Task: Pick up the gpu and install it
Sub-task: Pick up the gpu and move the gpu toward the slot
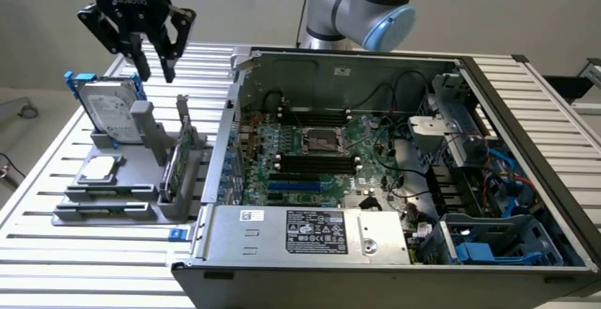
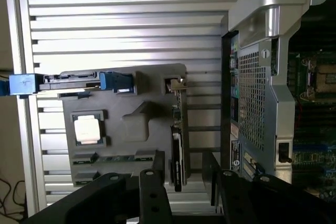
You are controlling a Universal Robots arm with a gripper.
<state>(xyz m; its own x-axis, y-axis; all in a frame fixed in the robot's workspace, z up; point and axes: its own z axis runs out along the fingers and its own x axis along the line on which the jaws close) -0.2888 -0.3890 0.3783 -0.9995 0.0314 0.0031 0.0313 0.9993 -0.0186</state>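
Note:
The gpu (image 1: 180, 155) stands on edge in a slot of the grey holder (image 1: 112, 207) on the exterior view's left, silver bracket end upward, beside the open computer case (image 1: 395, 161). In the wrist view the gpu (image 2: 177, 142) is seen edge-on, green board and black shroud, running toward the gap between the two black fingers (image 2: 152, 195). My gripper (image 1: 156, 75) hangs well above the holder, over its gpu side, away from the hard drive, open with nothing between its fingers. In the wrist view the gripper (image 2: 181, 192) is likewise apart from the card.
A silver hard drive in a blue frame (image 1: 108, 110) stands upright at the holder's far end. A square silver processor chip (image 1: 101, 169) lies flat on the holder. The case's metal wall (image 2: 257, 93) rises right beside the holder. The slatted aluminium table (image 1: 56, 253) runs around them.

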